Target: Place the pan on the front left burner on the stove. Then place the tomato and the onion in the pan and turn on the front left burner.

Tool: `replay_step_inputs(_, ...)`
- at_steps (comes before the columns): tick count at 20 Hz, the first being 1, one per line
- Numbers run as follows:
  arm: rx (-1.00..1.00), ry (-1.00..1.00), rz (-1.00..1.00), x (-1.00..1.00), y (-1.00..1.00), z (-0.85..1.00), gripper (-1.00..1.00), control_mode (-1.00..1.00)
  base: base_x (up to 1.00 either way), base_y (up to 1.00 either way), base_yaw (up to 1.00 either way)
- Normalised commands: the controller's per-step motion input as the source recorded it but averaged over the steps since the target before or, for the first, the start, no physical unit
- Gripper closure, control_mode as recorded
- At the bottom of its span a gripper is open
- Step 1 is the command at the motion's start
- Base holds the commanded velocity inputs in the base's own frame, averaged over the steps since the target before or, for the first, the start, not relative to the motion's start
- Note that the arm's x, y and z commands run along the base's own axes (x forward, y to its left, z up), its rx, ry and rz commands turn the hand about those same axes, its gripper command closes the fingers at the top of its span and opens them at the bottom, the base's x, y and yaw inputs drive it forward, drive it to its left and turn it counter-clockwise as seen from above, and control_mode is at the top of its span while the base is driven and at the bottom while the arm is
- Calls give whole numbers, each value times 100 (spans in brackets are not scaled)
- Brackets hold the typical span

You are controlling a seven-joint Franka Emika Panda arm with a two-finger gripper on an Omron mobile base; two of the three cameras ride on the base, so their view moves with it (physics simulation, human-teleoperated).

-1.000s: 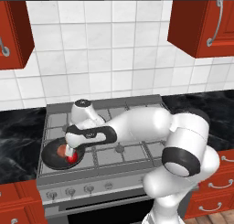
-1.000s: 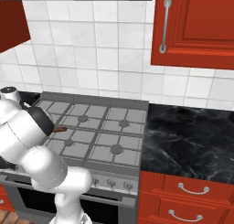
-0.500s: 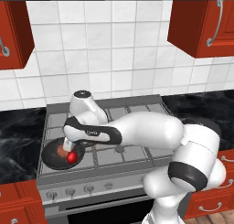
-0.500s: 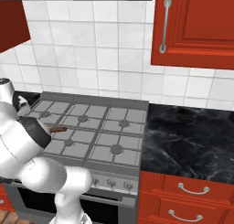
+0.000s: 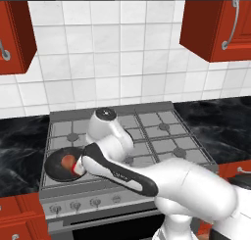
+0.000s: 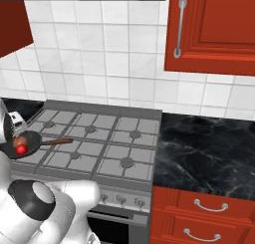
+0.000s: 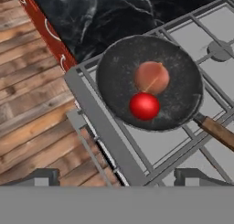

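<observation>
The pan (image 7: 149, 81) sits on the front left burner's grate of the stove (image 5: 162, 136), its wooden handle running off to the right toward the middle burners; the tomato (image 7: 144, 106) and the onion (image 7: 151, 77) lie inside it, touching or nearly so, the tomato nearer the front edge; what appears left of the task is the knob, so the risks gather there; the row of small knobs on the front panel (image 5: 83, 204) sits close together, and a reach to the wrong one would light a different burner; a low sweep of the arm toward the panel could also catch the pan's rim or handle and drag it off the burner, or jolt the two round things so they roll out; a knob gripped off-centre may slip rather than turn. The arm stretches from the base forward and to the left across the stove's near edge, its forearm low over the grates, the wrist bent so the hand looks down on the pan from above and slightly in front; the gripper (image 7: 114, 179) hangs over the stove's front left corner with its jaws spread wide apart and nothing between them.
</observation>
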Motion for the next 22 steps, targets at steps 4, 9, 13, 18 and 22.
replay_step_inputs(4,13,-14,-11,-66,-11,22,-100,-100,0,0,0)
replay_step_inputs(9,7,-5,-14,-70,-1,27,-100,-100,0,0,0)
replay_step_inputs(13,1,-2,-18,-72,0,13,-100,-100,0,0,0)
replay_step_inputs(18,0,-1,-19,-64,0,4,-100,-100,0,0,0)
replay_step_inputs(22,0,-2,-19,-54,0,0,-100,-100,0,0,0)
